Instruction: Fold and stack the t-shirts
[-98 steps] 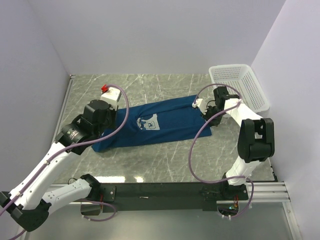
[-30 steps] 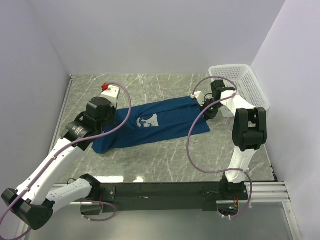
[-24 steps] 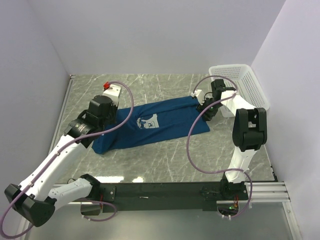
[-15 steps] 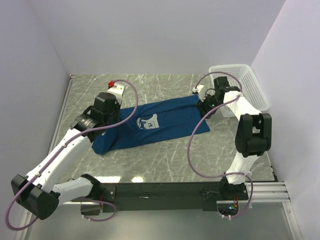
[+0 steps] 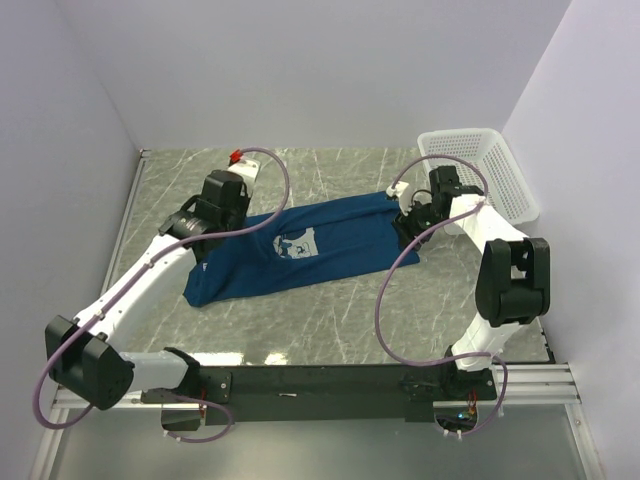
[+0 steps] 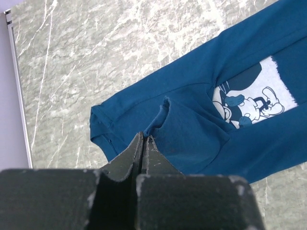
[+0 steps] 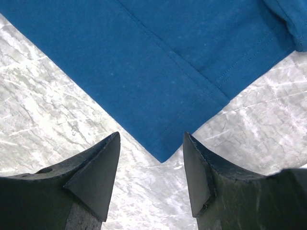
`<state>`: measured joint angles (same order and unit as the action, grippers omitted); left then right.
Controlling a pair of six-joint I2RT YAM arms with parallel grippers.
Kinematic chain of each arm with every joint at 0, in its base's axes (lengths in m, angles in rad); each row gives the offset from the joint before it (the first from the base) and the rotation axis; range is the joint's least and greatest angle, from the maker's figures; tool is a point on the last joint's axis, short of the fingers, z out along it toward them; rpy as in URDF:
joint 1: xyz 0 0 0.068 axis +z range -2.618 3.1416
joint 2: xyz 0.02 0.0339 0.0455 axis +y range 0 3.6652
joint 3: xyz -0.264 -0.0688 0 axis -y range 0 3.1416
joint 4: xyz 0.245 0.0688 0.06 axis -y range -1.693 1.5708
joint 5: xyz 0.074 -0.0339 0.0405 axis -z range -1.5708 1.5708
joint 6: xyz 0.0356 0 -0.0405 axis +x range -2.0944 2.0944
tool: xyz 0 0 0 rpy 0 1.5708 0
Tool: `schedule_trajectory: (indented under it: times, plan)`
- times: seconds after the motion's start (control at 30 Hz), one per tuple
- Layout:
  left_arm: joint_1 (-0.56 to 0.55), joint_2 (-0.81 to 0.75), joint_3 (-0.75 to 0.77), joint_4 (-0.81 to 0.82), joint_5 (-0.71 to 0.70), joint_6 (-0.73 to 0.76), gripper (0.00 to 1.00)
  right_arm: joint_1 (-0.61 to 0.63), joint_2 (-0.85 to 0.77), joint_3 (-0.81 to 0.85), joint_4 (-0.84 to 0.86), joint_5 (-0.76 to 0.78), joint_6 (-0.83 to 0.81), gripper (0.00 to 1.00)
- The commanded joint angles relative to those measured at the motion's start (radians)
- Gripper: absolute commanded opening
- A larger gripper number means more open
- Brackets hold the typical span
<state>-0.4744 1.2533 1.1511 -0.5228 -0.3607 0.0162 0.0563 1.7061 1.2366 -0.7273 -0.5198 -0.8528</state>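
Observation:
One dark blue t-shirt (image 5: 340, 240) with a white cartoon print (image 5: 296, 243) lies folded lengthwise across the marble table. My left gripper (image 5: 222, 212) hangs over its left end. In the left wrist view the jaws (image 6: 144, 135) are shut, pinching a raised flap of the blue t-shirt (image 6: 192, 139). My right gripper (image 5: 408, 215) hovers at the shirt's right end. In the right wrist view it (image 7: 151, 135) stands open just above a hemmed corner of the t-shirt (image 7: 144, 62), with nothing between its fingers (image 7: 103, 167).
A white plastic basket (image 5: 475, 170) stands at the back right, close to the right arm. Walls close in the table on the left, back and right. Bare marble (image 5: 300, 320) lies in front of the shirt.
My right gripper has opened and let go of the shirt's right end. My left gripper has carried its pinched flap toward the back and right.

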Motion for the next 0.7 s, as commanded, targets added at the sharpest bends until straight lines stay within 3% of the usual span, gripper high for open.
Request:
schedule_trajectory:
  times: [0.0, 0.67]
  plan:
    - [0.008, 0.020, 0.055, 0.050, 0.014, 0.030, 0.01, -0.009, -0.054, -0.008, 0.017, -0.029, 0.000, 0.62]
    - [0.017, 0.153, 0.081, 0.147, 0.080, 0.163, 0.01, -0.007, -0.063, -0.035, 0.032, -0.055, 0.001, 0.63]
